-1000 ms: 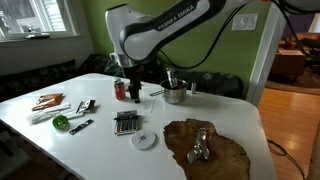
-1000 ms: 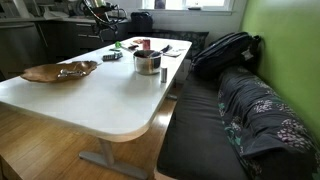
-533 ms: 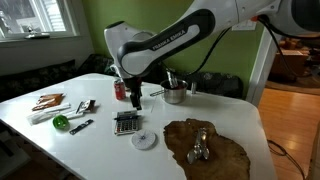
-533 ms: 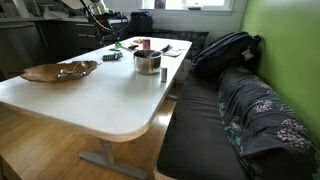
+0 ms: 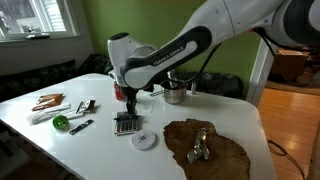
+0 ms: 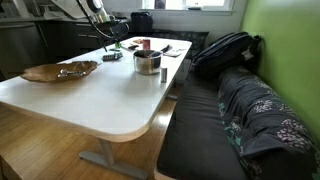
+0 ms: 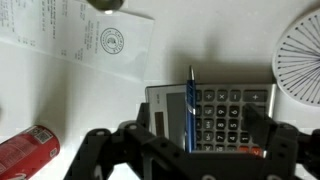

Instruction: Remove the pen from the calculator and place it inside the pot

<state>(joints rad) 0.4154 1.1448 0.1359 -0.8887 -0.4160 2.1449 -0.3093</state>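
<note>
- Slim dark-blue pen (image 7: 190, 105) lies on the flat dark grey calculator (image 7: 215, 112), on the white bench (image 7: 60, 100), directly below the black gripper (image 7: 193, 152).
- Jaws stand apart and empty, one on either side of the pen.
- The pen's long axis crosses the jaws' closing line; judged favourable for a straight descent.
- Shiny steel pot (image 5: 174, 94) stands apart, beyond the calculator.
</note>
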